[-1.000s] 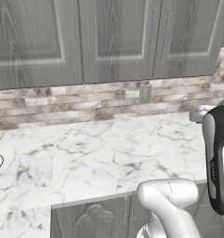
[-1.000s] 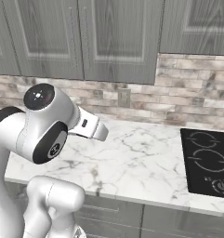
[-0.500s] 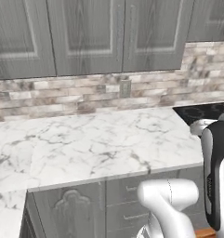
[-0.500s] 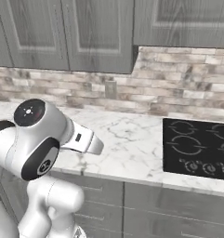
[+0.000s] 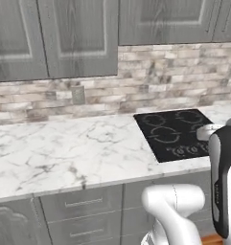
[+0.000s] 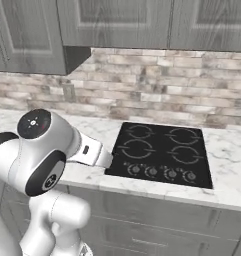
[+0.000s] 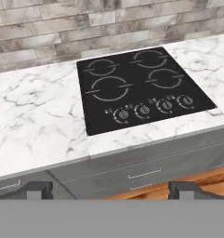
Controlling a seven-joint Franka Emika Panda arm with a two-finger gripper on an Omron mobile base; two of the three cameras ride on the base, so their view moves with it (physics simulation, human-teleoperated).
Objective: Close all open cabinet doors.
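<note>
Black four-ring glass cooktop now sits in the white marble counter, since the base drove; tool wide open, empty.

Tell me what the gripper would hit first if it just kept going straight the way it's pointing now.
Most likely the black cooktop set in the marble counter: the hand view looks down along the open gripper and centres on it. Nothing stands in between, though depth is hard to judge, so the counter's front edge could come first.
</note>
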